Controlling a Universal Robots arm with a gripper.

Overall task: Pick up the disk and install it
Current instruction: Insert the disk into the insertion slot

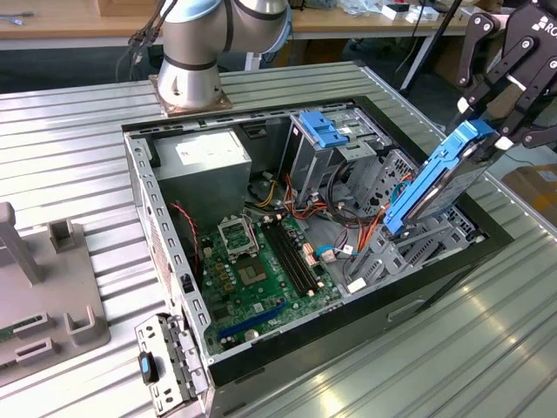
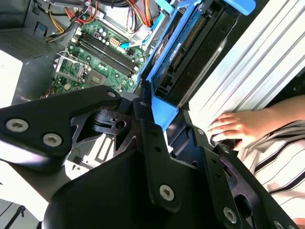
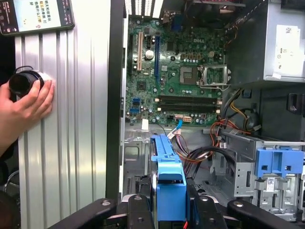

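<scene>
The disk (image 1: 439,178) is a flat drive in bright blue side rails. It hangs tilted, its lower end just above the grey drive cage (image 1: 418,248) at the exterior view's right end of the open computer case (image 1: 139,174). My gripper (image 1: 489,131) is shut on its upper end. In the second wrist view the disk (image 2: 190,47) runs away from the black fingers (image 2: 152,129). In the first wrist view the disk (image 3: 169,176) sits edge-on in my gripper (image 3: 169,212), over the case floor and its cables.
Inside the case lie a green motherboard (image 1: 261,270), a grey power-supply box (image 1: 200,157) and a metal cage topped by a blue bracket (image 1: 322,129). A person's hand (image 3: 26,102) rests on a black knob on the ribbed table beside the case. A grey fixture (image 1: 43,296) stands at the left.
</scene>
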